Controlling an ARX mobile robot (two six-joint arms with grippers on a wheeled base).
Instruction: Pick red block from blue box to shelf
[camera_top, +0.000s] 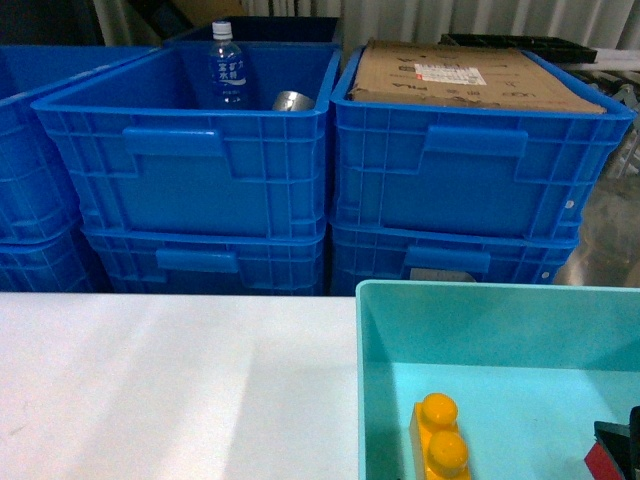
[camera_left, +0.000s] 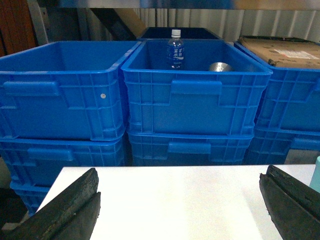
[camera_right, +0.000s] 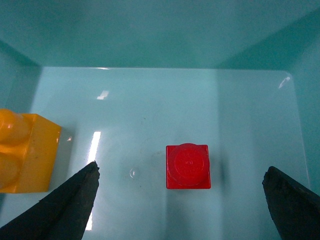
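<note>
Right gripper (camera_right: 180, 200) is being held spread wide above the floor of the blue box (camera_right: 160, 35); nothing is being pinched. Both dark fingers (camera_right: 65, 210) are being seen at the lower corners of the right wrist view, well apart.

Red block (camera_right: 188, 166) is being seen lying on the box floor, single stud up, between the two fingers and slightly toward 12 o'clock from their tips. It is looking nearly square from above, so no long axis is being judged. A descent with a small advance toward 12 o'clock is being judged as what the grasp calls for.

Yellow brick (camera_right: 25, 150) is being noted at 9 o'clock from the red block, apart from it, just beside the left-hand finger; a brush is being judged possible there.

Left gripper (camera_left: 177, 205) is being held spread over the white table (camera_left: 175, 200), outside the box; the right arm is being judged nearer.

Shelf is not being seen in any view.
</note>
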